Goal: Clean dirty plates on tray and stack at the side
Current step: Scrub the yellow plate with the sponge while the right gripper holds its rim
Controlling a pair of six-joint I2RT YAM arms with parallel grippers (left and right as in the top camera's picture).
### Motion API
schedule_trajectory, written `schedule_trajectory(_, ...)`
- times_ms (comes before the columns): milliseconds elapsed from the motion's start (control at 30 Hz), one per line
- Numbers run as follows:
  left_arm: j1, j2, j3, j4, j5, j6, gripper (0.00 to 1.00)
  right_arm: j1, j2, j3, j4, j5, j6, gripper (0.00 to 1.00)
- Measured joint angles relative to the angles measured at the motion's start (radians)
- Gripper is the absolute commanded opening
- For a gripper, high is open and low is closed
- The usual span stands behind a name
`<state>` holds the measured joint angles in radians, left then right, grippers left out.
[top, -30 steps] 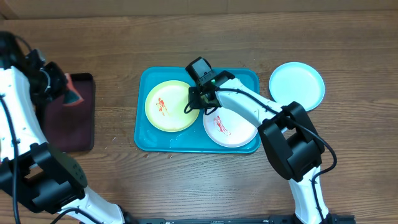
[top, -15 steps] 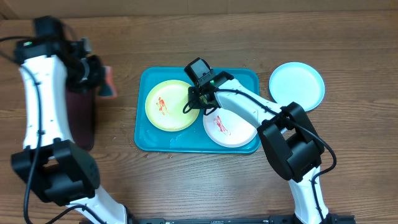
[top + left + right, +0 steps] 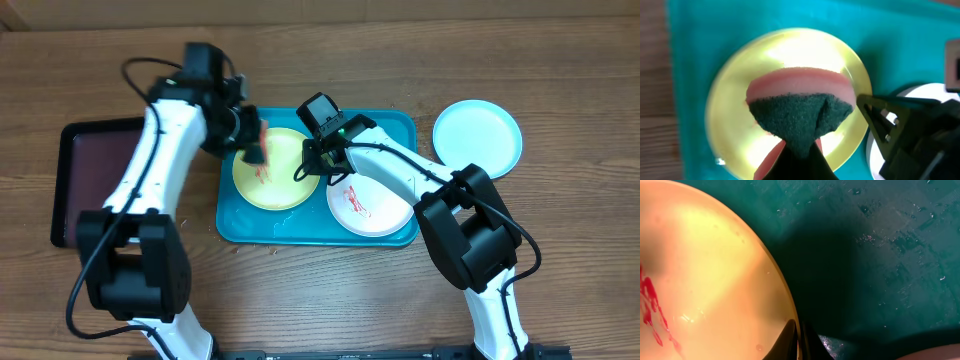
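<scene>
The turquoise tray holds the yellow-green plate on its left and the white plate on its right, both with red smears. The light blue plate lies on the table to the right of the tray. My left gripper is shut on a pink and green sponge, held just over the yellow-green plate. My right gripper is shut on that plate's right rim, its fingers pinching the edge.
A dark maroon tray lies at the left of the wooden table. The wet tray floor shows beside the plate rim. The white plate's edge shows behind my right gripper in the left wrist view.
My left arm has swung from the maroon tray rightward to the yellow-green plate, carrying the sponge. The right gripper has stayed on the plate's rim.
</scene>
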<state>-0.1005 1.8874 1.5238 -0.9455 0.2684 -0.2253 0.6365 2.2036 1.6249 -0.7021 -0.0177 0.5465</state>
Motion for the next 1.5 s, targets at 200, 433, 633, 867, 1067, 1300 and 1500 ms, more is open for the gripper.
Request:
schedule_trajectory(200,-0.031,0.0,-0.121,0.141,0.002,-0.094,0.04,0.0,0.0,0.0,-0.002,-0.001,0.0,0.04)
schedule_trajectory(433,-0.031,0.014,-0.212,0.225,0.002,-0.15,0.04,0.0,0.0,0.0,-0.001,-0.001,0.001,0.04)
schedule_trajectory(633,-0.031,0.094,-0.222,0.246,0.005,-0.165,0.04,0.0,0.0,0.0,-0.003,-0.001,0.0,0.04)
schedule_trajectory(867,-0.038,0.106,-0.203,0.208,-0.086,-0.165,0.04,0.0,0.0,0.0,-0.006,-0.002,0.003,0.04)
schedule_trajectory(1067,-0.038,0.117,-0.15,0.093,-0.268,-0.165,0.04,0.0,0.0,0.0,-0.005,-0.002,0.003,0.04)
schedule_trajectory(1300,-0.035,0.135,-0.113,0.111,-0.278,-0.165,0.04,0.0,0.0,0.0,-0.005,-0.002,0.003,0.04)
schedule_trajectory(1500,-0.043,0.149,-0.111,0.193,-0.151,-0.166,0.04,0.0,0.0,0.0,-0.005,-0.002,0.003,0.04)
